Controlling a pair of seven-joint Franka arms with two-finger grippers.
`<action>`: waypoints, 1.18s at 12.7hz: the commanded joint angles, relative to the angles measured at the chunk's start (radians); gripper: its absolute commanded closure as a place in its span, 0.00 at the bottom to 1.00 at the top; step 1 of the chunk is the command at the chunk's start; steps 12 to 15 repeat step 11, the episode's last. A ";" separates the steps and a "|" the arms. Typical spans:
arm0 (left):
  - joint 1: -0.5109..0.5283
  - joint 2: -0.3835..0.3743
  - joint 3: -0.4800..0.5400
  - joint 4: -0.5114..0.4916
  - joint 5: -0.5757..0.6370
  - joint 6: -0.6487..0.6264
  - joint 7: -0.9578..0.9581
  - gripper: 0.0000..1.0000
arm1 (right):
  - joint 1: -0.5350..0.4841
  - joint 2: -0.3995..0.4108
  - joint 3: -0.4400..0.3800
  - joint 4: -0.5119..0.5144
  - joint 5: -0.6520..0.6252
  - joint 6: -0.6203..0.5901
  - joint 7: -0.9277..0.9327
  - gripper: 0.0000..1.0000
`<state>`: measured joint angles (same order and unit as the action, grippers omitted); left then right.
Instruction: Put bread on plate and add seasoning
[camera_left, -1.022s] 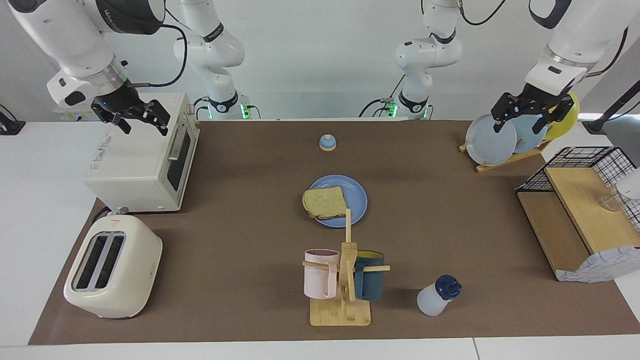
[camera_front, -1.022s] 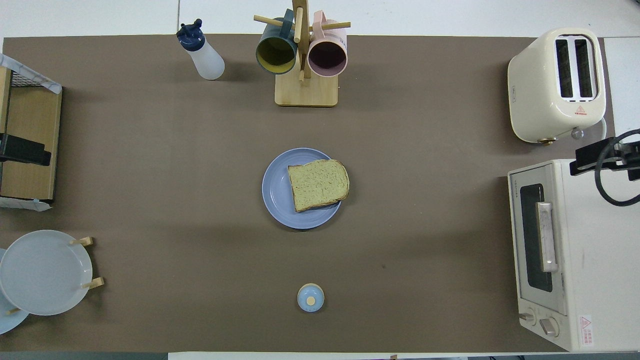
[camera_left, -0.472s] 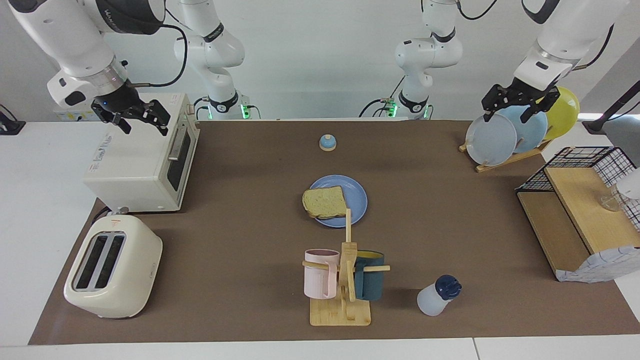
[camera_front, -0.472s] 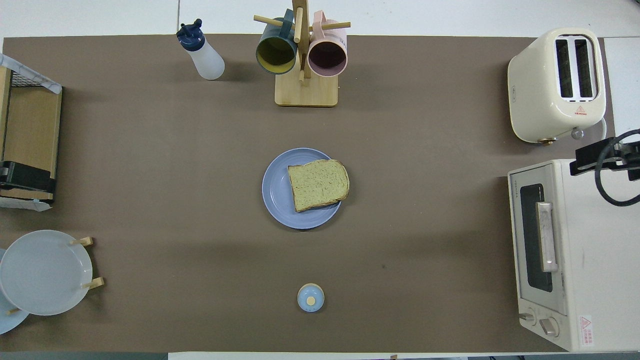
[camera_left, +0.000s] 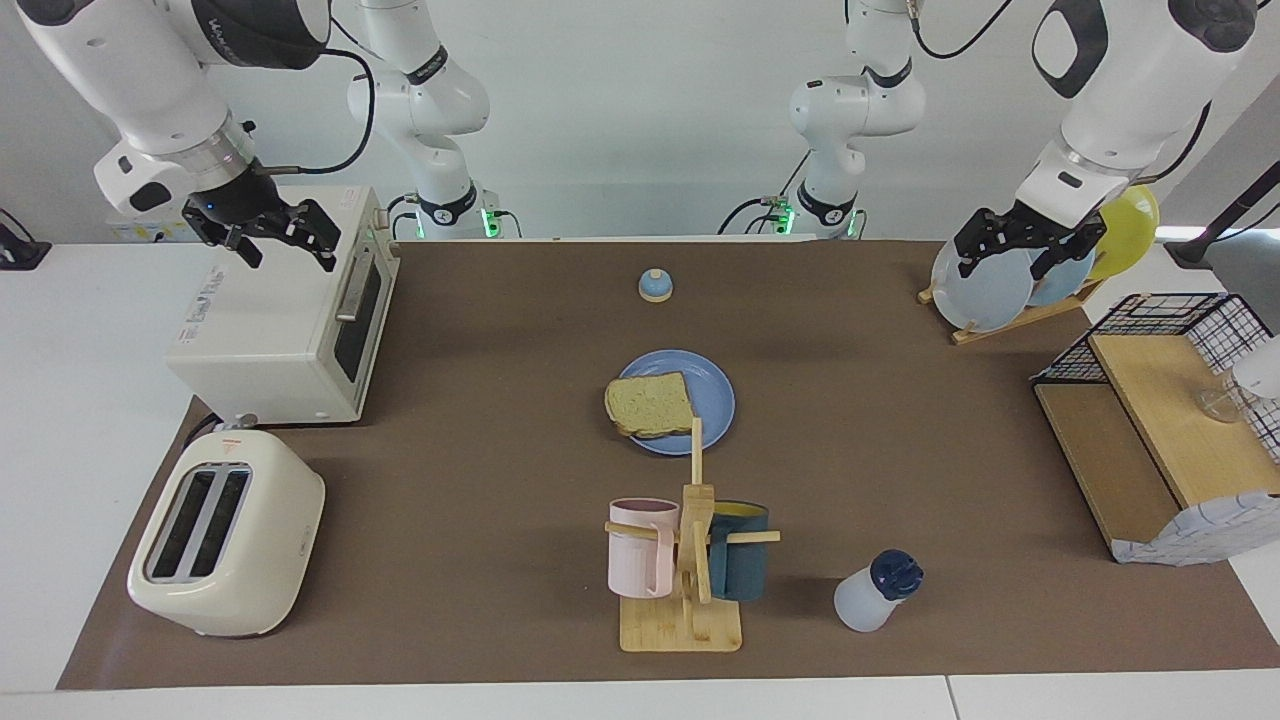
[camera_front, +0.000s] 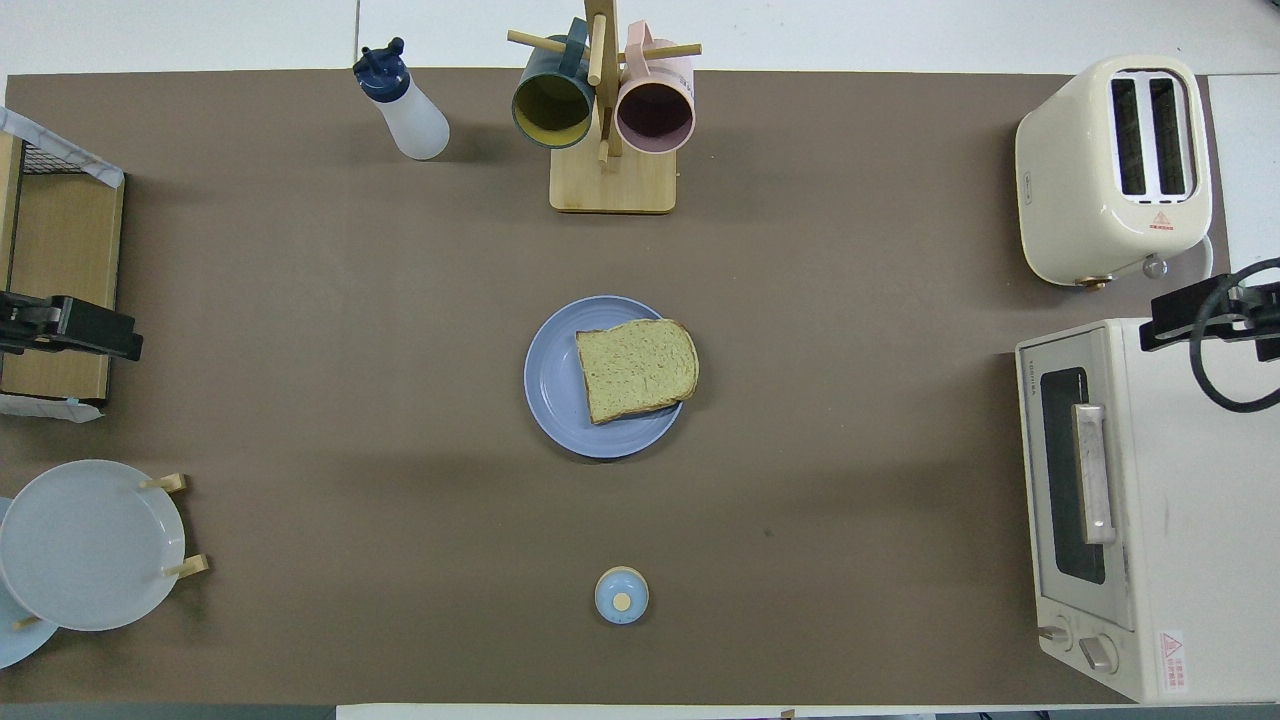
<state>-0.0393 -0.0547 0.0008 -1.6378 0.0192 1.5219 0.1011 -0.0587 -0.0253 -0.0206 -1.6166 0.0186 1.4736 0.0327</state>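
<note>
The bread (camera_left: 650, 405) (camera_front: 637, 368) lies flat on the round blue plate (camera_left: 712, 392) (camera_front: 553, 385) in the middle of the table, and its edge overhangs the rim toward the right arm's end. The seasoning (camera_left: 875, 592) (camera_front: 405, 105), a white bottle with a navy cap, stands farther from the robots, beside the mug rack toward the left arm's end. My left gripper (camera_left: 1005, 265) (camera_front: 75, 335) hangs open and holds nothing over the wire shelf. My right gripper (camera_left: 290, 260) (camera_front: 1200, 315) waits open and holds nothing over the toaster oven.
A mug rack (camera_left: 690, 560) with two mugs stands farther out than the plate. A cream toaster (camera_left: 225, 530) and a toaster oven (camera_left: 280, 320) sit at the right arm's end. A bell (camera_left: 655, 285), upright plates (camera_left: 985, 290) and a wire shelf (camera_left: 1160, 420) are also here.
My left gripper has moved over the wire shelf a little toward the table's middle. The right arm, bread, plate and bottle have not moved.
</note>
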 joint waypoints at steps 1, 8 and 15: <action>-0.025 -0.001 0.022 0.032 -0.015 -0.020 -0.006 0.00 | -0.013 -0.012 0.004 -0.006 0.015 -0.010 -0.022 0.00; -0.022 -0.002 0.022 0.010 -0.042 0.017 -0.007 0.00 | -0.013 -0.012 0.005 -0.006 0.015 -0.010 -0.022 0.00; -0.014 -0.002 0.024 0.010 -0.045 0.015 -0.006 0.00 | -0.013 -0.012 0.004 -0.006 0.015 -0.010 -0.022 0.00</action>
